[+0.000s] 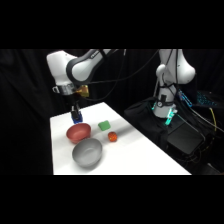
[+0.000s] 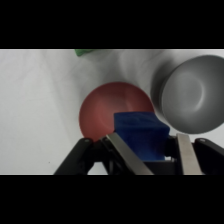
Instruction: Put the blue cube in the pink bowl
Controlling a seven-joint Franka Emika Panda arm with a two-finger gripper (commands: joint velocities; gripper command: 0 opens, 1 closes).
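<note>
The blue cube (image 2: 141, 134) is clamped between my two fingers (image 2: 125, 152), held in the air above the pink bowl (image 2: 105, 110). From the side, my gripper (image 1: 76, 119) hangs just over the far rim of the pink bowl (image 1: 78, 132), with the blue cube (image 1: 77, 118) at its tip. The bowl holds nothing.
A larger grey bowl (image 1: 88, 152) sits in front of the pink one, also seen as the grey bowl (image 2: 192, 95) in the wrist view. A light green block (image 1: 104, 126) and a small red-orange object (image 1: 112, 136) lie to the right. The arm's base (image 1: 167, 95) stands beyond the table's right edge.
</note>
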